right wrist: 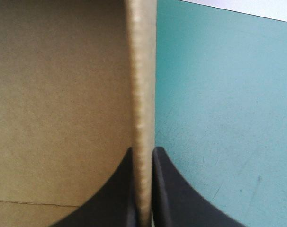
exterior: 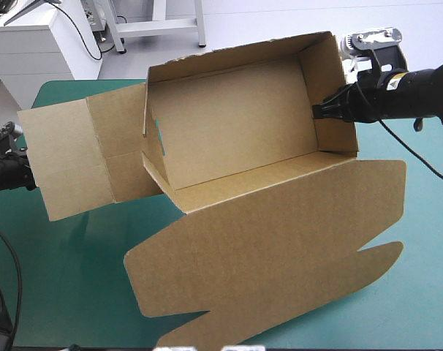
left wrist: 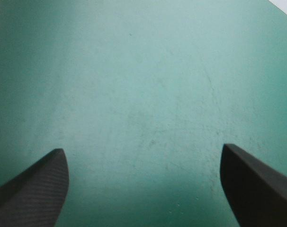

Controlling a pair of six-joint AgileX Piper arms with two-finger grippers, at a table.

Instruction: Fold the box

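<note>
The brown box (exterior: 236, 131) is held up above mid-table as an open tray with its far and right walls raised. Its lid (exterior: 280, 248) hangs in the air toward the near edge, and a flap panel (exterior: 68, 157) spreads flat to the left. My right gripper (exterior: 325, 111) is shut on the box's right wall; in the right wrist view the wall's edge (right wrist: 142, 94) runs up between the two black fingers (right wrist: 169, 189). My left gripper (left wrist: 143, 189) stands open over bare teal-green cover by the table's left edge, beside the left flap, with nothing between its fingers.
Teal-green cover (exterior: 75, 270) shows at the near left and along the right side (exterior: 426, 241) of the table. A white cabinet (exterior: 39, 44) stands beyond the far left corner.
</note>
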